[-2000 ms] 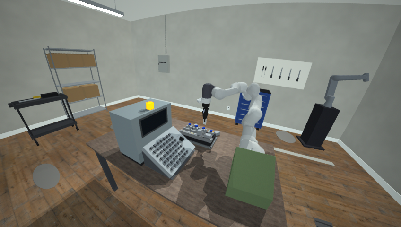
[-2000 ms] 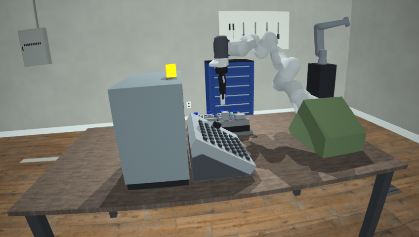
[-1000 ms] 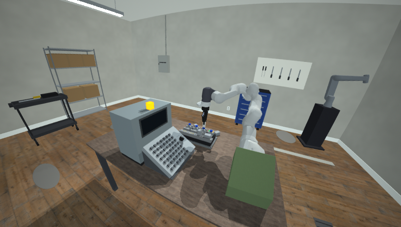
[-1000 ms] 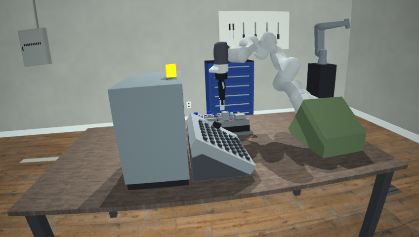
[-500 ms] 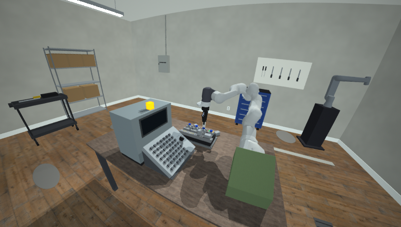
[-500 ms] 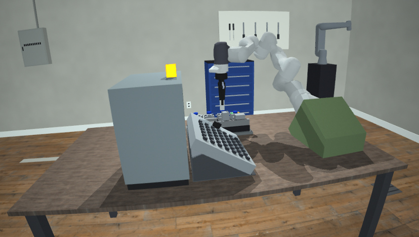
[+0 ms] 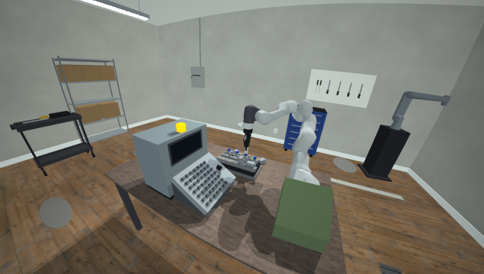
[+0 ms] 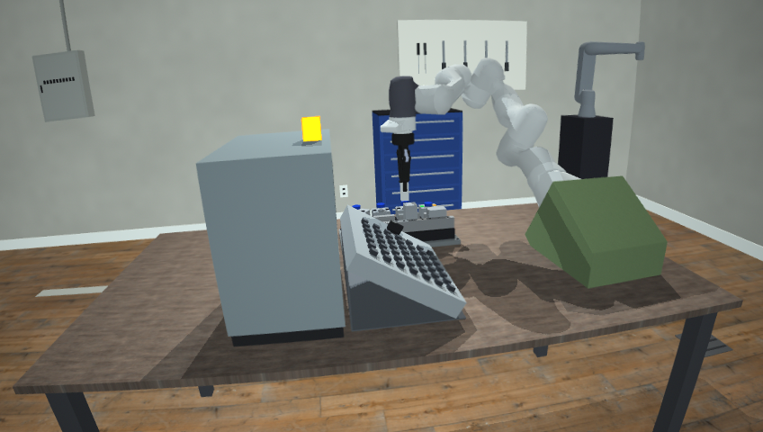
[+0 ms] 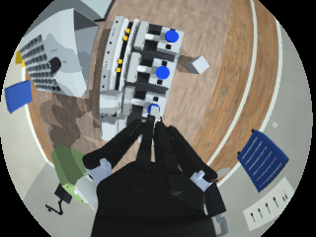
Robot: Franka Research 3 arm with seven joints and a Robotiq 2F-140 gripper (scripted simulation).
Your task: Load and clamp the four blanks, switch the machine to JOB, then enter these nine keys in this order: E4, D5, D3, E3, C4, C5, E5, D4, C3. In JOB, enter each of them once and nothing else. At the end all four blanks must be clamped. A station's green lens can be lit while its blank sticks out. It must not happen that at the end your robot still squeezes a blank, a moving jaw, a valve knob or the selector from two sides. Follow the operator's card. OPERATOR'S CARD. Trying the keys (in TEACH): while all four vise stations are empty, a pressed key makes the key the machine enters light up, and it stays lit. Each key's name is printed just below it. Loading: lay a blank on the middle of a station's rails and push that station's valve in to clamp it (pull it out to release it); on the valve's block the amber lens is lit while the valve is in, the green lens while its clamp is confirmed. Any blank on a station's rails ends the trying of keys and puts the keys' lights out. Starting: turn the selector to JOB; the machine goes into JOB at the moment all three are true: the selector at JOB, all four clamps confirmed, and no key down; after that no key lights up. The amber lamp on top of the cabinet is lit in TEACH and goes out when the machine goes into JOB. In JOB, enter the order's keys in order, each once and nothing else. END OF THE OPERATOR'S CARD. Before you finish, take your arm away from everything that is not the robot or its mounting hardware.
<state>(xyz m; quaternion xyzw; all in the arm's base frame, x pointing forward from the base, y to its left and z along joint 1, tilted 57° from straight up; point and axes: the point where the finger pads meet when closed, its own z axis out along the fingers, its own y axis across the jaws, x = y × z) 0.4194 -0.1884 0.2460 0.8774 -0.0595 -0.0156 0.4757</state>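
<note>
Fingers (image 7: 246,151) (image 8: 404,195) together, holding nothing | blue knob (image 7: 245,154) (image 8: 405,203) (image 9: 150,106) just below tips, touch cannot be told | probably stiff, small, smooth; better push its middle straight down, no pinching

The gripper (image 7: 246,152) (image 8: 404,195) (image 9: 153,112), its fingers together, is lower than two seconds ago: its tips have come down from above the vise row (image 7: 239,166) (image 8: 428,229) (image 9: 110,61) to a blue knob (image 7: 245,154) (image 9: 149,108). The arm's dark wrist (image 7: 249,114) (image 8: 401,96) has sunk with it.
</note>
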